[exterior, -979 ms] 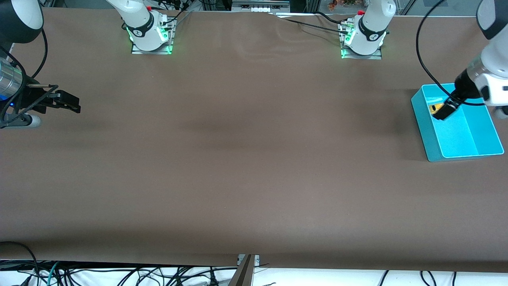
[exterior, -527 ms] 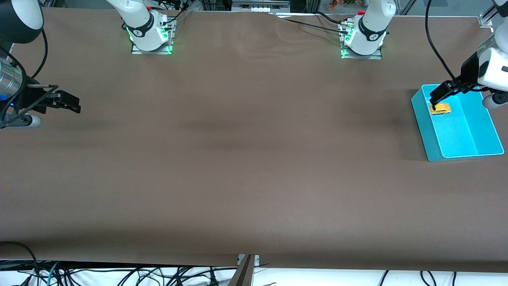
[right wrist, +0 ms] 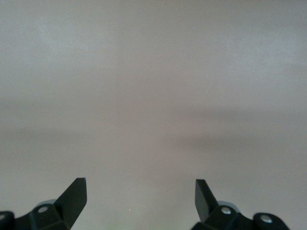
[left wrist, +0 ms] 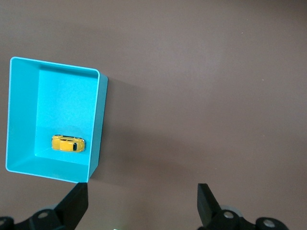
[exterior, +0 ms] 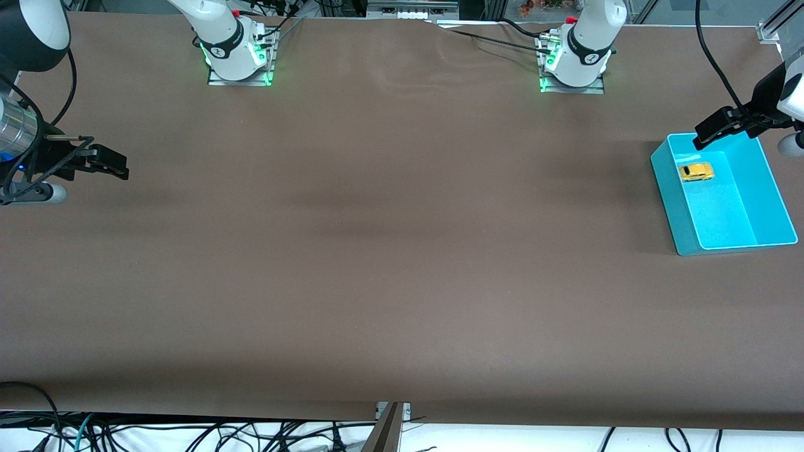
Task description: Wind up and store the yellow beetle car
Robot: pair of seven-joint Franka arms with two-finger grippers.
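Fingers of the left gripper (exterior: 708, 133) are spread wide and empty, hanging in the air over the bin's (exterior: 666, 182) rim at the corner nearest the arm bases; in the left wrist view the two dark fingertips (left wrist: 76, 203) stand far apart with only brown tabletop (exterior: 389, 251) between them. That arm comes in from about 3 o'clock in the front view, its white wrist raised above the tabletop and a black cable looping up from it.

Fingers of the right gripper (exterior: 107, 164) are also wide apart and hold nothing; the right wrist view shows bare tabletop between the fingertips (right wrist: 74, 194). This arm waits at the 9 o'clock edge of the front view, its gripper pointing down high over the tabletop.

Inside the cyan bin lies the car (exterior: 696, 171), bright yellow and rounded with dark windows, resting on the bin floor at its 11 o'clock corner, close to the wall toward the bases. It is clear of both grippers. The bin sits at the left arm's end of the tabletop.
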